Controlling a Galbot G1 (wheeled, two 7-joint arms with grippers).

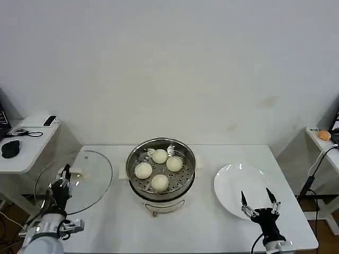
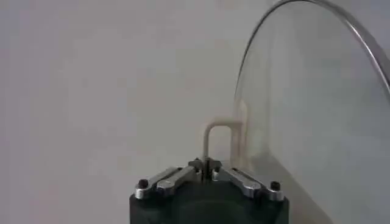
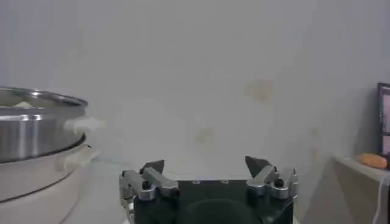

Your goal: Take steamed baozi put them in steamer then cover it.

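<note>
The left gripper (image 1: 64, 177) was clamped on the glass lid (image 1: 79, 180), held tilted to the left of the steamer (image 1: 160, 169) (four baozi (image 1: 159, 182) inside); the right gripper (image 1: 259, 201) waited wide open over the white plate (image 1: 233, 185).

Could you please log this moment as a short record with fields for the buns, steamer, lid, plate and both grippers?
baozi: four steamed baozi inside the steamer
steamer: steamer at table centre, uncovered
cover: cover held tilted, to the steamer's left
plate: white plate to the steamer's right, no buns on it
left gripper: left gripper shut on the cover's handle
right gripper: right gripper open over the plate's near edge
</note>
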